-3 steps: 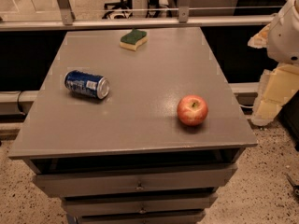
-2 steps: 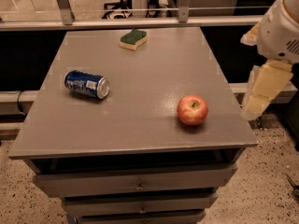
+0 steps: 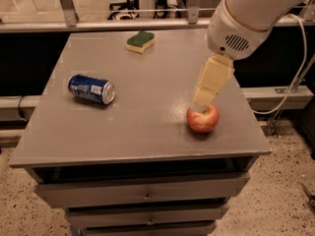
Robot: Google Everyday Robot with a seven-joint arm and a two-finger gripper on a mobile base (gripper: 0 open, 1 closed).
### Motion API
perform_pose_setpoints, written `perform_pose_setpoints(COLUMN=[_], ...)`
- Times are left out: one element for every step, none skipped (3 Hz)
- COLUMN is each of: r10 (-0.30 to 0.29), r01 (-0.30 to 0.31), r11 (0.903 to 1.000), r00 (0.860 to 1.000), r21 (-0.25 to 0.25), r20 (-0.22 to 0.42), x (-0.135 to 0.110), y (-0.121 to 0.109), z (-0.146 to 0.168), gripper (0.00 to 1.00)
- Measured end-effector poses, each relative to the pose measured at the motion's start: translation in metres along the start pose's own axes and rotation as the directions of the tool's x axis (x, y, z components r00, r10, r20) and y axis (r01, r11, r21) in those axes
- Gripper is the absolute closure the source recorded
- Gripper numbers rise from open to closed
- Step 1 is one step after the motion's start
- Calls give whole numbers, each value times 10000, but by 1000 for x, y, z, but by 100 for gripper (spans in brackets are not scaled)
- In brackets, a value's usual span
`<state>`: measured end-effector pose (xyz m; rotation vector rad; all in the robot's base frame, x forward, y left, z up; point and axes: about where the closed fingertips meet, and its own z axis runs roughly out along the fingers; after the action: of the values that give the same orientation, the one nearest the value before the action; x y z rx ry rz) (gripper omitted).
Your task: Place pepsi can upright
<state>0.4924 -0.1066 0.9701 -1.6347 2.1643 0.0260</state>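
The pepsi can (image 3: 91, 89) is dark blue with silver rims and lies on its side on the left part of the grey table top (image 3: 142, 136). Its silver end points to the right front. My gripper (image 3: 203, 101) hangs from the white arm (image 3: 246, 14) at the right of the table. It points down, with its tip just above and behind a red apple (image 3: 203, 119). It is far to the right of the can and holds nothing that I can see.
A yellow-green sponge (image 3: 140, 41) lies at the table's back centre. The table is a cabinet with drawers (image 3: 142, 195) below the front edge. A metal rail (image 3: 98, 23) runs behind it. A white cable (image 3: 295, 77) hangs at the right.
My arm has swung left from beyond the table's right edge to over the table, and the gripper is now just above the apple. The can, apple and sponge have not moved.
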Motion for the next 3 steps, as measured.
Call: perform_pose_setpoints(r10=[-5, -73, 116], r01=[5, 76, -92], r11=[10000, 10000, 9998], r00=[10000, 9987, 9919], r21=[-2, -55, -199], r20=[26, 495, 1264], x=[-1, -19, -72], y=[0, -4, -25], z=[0, 9, 38], gripper=[0, 0, 0])
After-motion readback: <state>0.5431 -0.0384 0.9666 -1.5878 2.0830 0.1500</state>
